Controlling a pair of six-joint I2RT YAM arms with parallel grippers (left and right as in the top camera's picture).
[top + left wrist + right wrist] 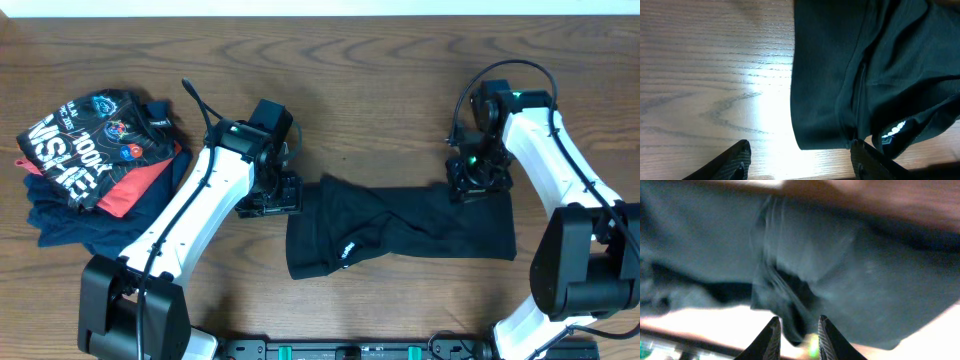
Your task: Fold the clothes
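Wood table (360, 70), one, under everything. At far left, one pile of three garments: black tee (85, 135) with white lettering on top, red garment (135, 188) under it, navy garment (70, 222) at the bottom. Next, left gripper (272, 198), one of two, raised above the table, just beside the left edge of the polo shirt; fingers (737, 160) wide apart, nothing clamped, one over bare wood, the other at the hem corner. In the middle, one black polo shirt (410, 228), flat as a long folded band, one small white logo (347, 250) near its front left. At right, right gripper (478, 182) at the upper right corner of the shirt; tips only narrowly apart, a dark fold reaching between them, blurred; cannot tell whether pinched or free
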